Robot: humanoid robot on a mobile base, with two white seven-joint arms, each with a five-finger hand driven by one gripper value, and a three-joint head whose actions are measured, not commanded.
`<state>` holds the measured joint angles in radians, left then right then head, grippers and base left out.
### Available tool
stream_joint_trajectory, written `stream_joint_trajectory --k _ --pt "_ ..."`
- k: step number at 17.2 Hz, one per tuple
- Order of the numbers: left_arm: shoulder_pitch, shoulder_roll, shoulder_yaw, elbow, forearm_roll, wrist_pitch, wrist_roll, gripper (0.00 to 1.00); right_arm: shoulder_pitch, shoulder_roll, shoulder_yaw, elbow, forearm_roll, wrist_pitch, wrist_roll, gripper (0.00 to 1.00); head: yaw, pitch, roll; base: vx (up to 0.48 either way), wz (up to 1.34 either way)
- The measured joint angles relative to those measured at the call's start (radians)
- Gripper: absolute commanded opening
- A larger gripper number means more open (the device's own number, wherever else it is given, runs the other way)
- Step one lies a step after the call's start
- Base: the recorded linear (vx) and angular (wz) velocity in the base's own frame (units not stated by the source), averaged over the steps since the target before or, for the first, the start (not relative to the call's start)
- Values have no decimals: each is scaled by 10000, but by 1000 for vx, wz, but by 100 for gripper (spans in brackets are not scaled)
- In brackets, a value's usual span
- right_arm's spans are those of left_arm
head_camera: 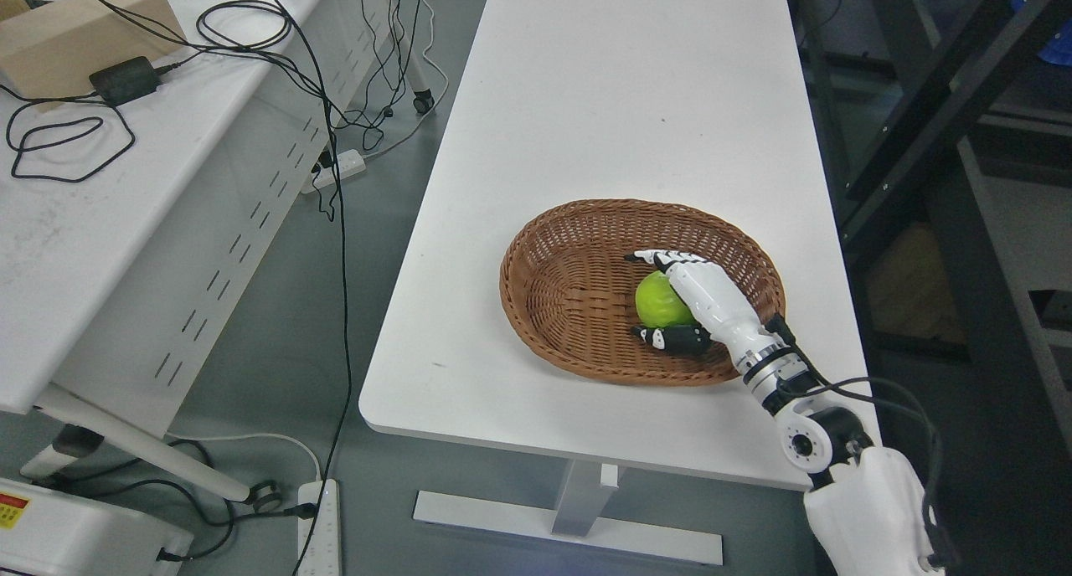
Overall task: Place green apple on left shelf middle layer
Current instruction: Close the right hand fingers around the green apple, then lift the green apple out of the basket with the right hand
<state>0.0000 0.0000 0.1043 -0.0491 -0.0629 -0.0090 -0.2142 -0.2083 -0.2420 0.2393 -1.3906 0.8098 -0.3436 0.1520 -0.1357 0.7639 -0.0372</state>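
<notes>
A green apple [660, 302] lies in the right half of an oval wicker basket [569, 283] on a white table [603, 115]. My right hand [643, 296] reaches in from the lower right and wraps the apple. Its white fingers [662, 259] lie over the apple's far side and the dark thumb [670, 338] presses the near side. The apple still rests on the basket floor. The part of the apple under my palm is hidden. My left arm does not show.
A second white table [92, 224] with a wooden block [75, 32], a power adapter [124, 79] and loose cables stands at the left. More cables and power strips [322, 526] lie on the floor between. A dark metal rack [946, 99] stands at the right.
</notes>
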Motion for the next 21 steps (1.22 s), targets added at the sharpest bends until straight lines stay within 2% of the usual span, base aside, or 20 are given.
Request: stream_joint_trajectory --k 2,3,10,13,14,21 --pt "0 0 0 0 0 -1 0 100 22 -21 -81 -23 -14 24 159 5 0 0 0 0 0" --pt "0 0 0 0 0 -2 0 100 27 -28 -139 -36 -43 24 327 3 0 0 0 0 0" --pt "0 0 0 0 0 -5 5 100 111 -65 -667 -278 -1140 -318 2297 0 0 0 0 0 0" --pt "0 0 0 0 0 -5 7 100 226 -61 -971 -432 -1791 -331 2705 0 0 0 0 0 0" --pt "0 0 0 0 0 -5 7 100 264 -10 -1105 -496 -1943 -326 2634 0 0 0 0 0 0" --pt "0 0 0 0 0 -10 10 100 631 681 -2129 -1126 -2520 -397 -361 0 0 0 0 0 0"
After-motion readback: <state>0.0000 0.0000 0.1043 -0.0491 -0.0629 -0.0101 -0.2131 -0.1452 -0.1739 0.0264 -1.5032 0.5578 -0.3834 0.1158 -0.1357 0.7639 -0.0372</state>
